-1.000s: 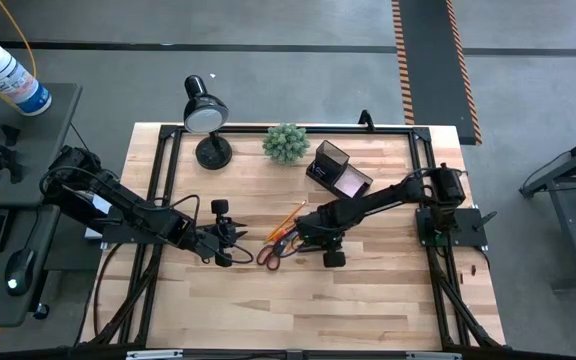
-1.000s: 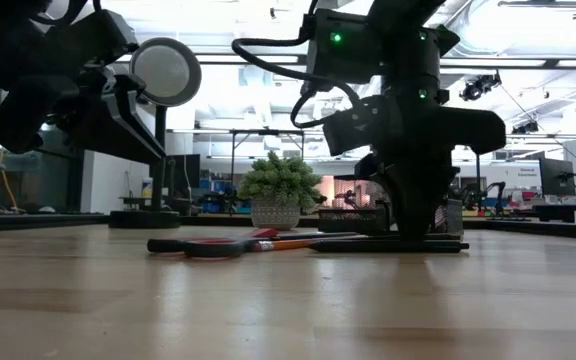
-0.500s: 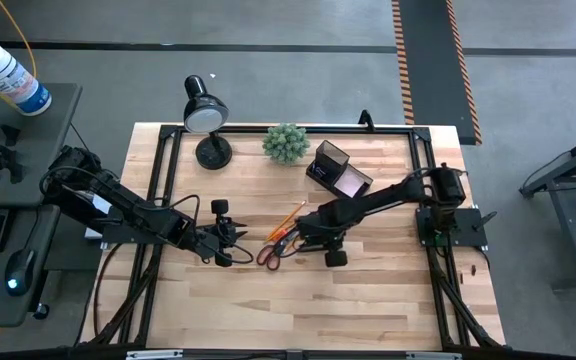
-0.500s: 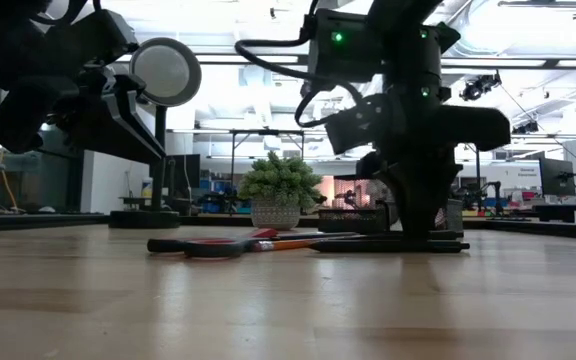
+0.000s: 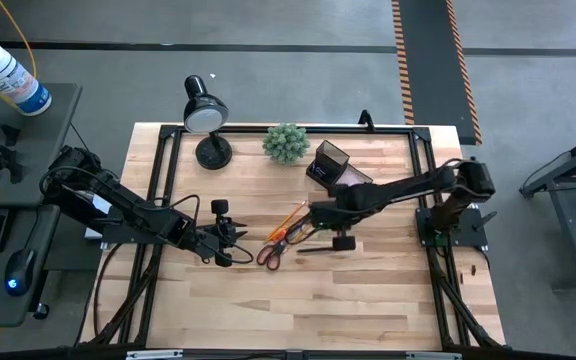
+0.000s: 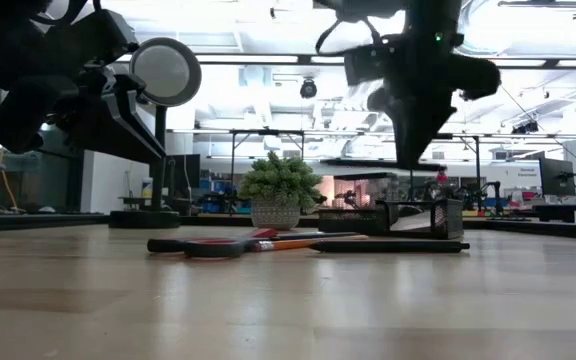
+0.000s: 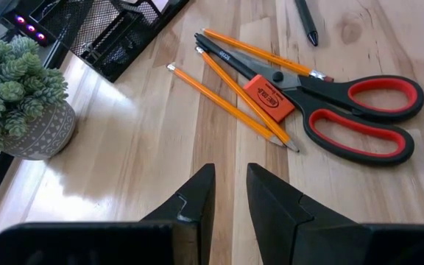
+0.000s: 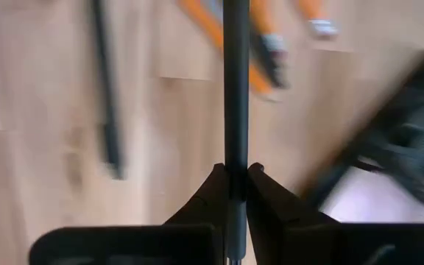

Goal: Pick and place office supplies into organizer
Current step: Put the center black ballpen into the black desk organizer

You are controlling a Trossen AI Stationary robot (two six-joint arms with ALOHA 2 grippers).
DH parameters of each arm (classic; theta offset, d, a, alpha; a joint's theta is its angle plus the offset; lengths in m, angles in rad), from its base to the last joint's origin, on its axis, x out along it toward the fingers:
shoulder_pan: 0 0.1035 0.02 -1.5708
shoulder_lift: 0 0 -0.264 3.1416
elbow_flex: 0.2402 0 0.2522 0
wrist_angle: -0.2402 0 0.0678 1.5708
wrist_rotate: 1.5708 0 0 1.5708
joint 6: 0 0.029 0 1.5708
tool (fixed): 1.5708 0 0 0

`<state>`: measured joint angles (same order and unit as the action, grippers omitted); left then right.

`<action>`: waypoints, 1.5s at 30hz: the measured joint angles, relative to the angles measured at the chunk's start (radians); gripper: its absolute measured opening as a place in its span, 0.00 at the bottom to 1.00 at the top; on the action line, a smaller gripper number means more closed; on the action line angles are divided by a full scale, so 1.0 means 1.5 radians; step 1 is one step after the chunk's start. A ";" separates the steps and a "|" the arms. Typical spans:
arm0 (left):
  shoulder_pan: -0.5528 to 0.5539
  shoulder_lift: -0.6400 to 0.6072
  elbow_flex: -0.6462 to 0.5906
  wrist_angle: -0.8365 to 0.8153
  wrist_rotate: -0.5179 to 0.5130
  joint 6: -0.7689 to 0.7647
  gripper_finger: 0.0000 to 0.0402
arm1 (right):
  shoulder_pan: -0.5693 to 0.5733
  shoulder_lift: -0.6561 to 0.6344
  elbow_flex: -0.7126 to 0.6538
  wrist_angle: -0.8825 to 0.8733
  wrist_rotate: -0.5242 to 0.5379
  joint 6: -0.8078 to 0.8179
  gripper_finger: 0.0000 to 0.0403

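One dark pen [image 8: 235,96] pinched in right fingers [image 8: 213,193] — blurred; left fingers [image 7: 197,193] narrowly parted — empty.

The high camera looked straight down on the whole light wooden table [image 5: 368,300]. The low camera sat at tabletop height, facing the room. Both wrist cameras looked closely down at the red-and-black-handled scissors [image 7: 344,110] area, shared with overhead.

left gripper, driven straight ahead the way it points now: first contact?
Probably the orange pencils, which lie directly beyond the left gripper, with the red-and-black-handled scissors just past them. Only bare wood lies between. Depth is uncertain: if the fingers pass above the table, they may clear both.
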<state>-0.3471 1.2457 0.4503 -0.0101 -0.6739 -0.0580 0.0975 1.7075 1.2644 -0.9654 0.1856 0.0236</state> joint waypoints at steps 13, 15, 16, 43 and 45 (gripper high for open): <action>0.000 0.000 0.000 0.001 0.000 -0.002 0.17 | -0.045 -0.050 0.000 -0.029 0.226 -0.016 0.05; 0.000 0.000 0.000 0.001 0.000 -0.002 0.17 | -0.056 -0.050 0.000 -0.029 0.247 -0.016 0.05; 0.000 0.000 0.000 0.001 0.000 -0.002 0.17 | -0.060 -0.050 0.000 -0.029 0.260 -0.016 0.05; 0.000 0.000 0.000 0.000 -0.007 -0.002 0.17 | -0.109 -0.050 0.000 -0.138 0.611 -0.116 0.05; 0.000 0.000 0.000 0.000 -0.007 -0.002 0.17 | -0.109 -0.050 0.000 -0.137 0.637 -0.146 0.05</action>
<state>-0.3471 1.2457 0.4503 -0.0097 -0.6849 -0.0608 -0.0662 1.6321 1.2644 -1.1709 1.1412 -0.1959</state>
